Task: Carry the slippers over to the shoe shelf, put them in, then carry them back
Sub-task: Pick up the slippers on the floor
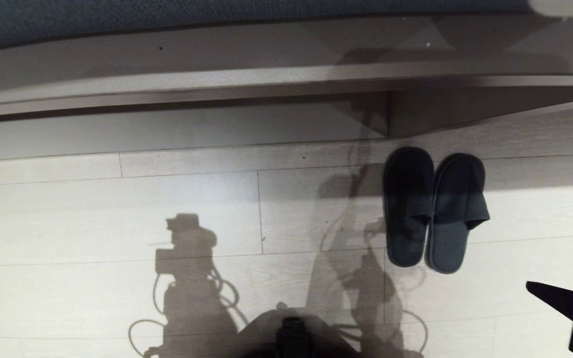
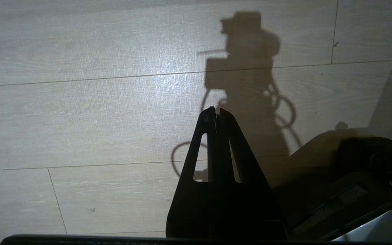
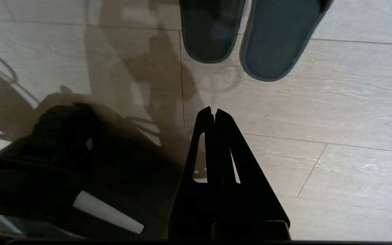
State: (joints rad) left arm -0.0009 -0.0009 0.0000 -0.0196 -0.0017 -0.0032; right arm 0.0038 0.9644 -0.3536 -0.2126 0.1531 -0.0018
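Nearest the head camera, at six o'clock, sits the robot's own dark rounded base [image 1: 294, 333], its shadow thrown across the pale wood-plank floor [image 1: 117, 214]. At four o'clock the black right gripper [image 1: 532, 286] pokes into view, its fingers pressed together and holding nothing. The left gripper [image 2: 215, 114], likewise pinched closed and empty, hangs over bare planks in its own wrist view.

The pair of dark charcoal, soft matte open-back slippers [image 1: 433, 209] lies on the floor at three o'clock, side by side and touching, just short of the taupe laminate shoe shelf [image 1: 192, 132] that runs across twelve o'clock.

This looks like the opening step: reaching for the pickup. Next the right gripper must spread its fingers and come down over the toe bands.

Each slipper's long axis runs twelve to six, toes toward the shelf, heels toward the robot.
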